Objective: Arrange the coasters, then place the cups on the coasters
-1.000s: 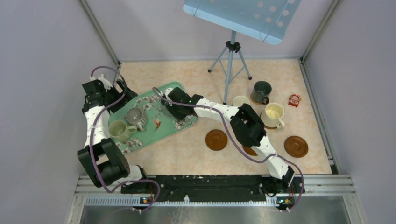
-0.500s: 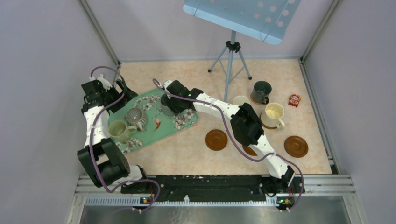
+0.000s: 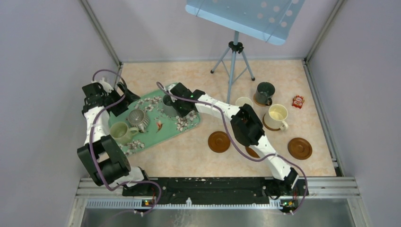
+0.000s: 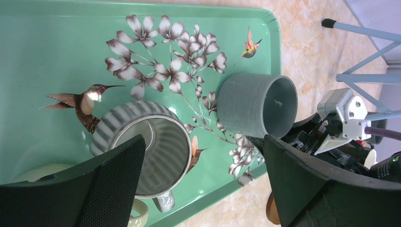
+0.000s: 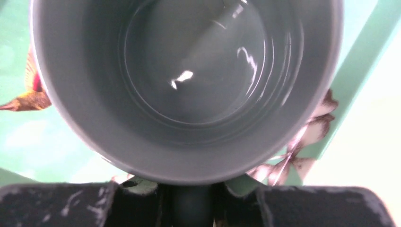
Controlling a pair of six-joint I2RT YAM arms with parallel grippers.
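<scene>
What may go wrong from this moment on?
1. The right pincer grips the grey mug only by its handle; once lifted, the mug may swing or slip.
2. The left pincer hangs open near the ribbed mug on the same tray; the two pincers may collide there.

3 mugs upright on green floral tray [image 3: 168,131]: grey-blue ceramic mug [image 3: 168,105] at far end, handle pinched in right gripper [image 5: 189,204]; ribbed grey mug [image 3: 137,118] mid-tray; pale green mug [image 3: 120,132] at near end

On worktop [image 3: 189,158]: dark green-grey mug [image 3: 265,91] on round brown coaster [image 3: 257,101], cream mug on second coaster [image 3: 267,126], cream-white mug [image 3: 243,102] just left of them

Bare coasters nearer the arms: left one [image 3: 219,142], right one [image 3: 299,148], middle one [image 3: 252,152] mostly hidden under the arm
</scene>
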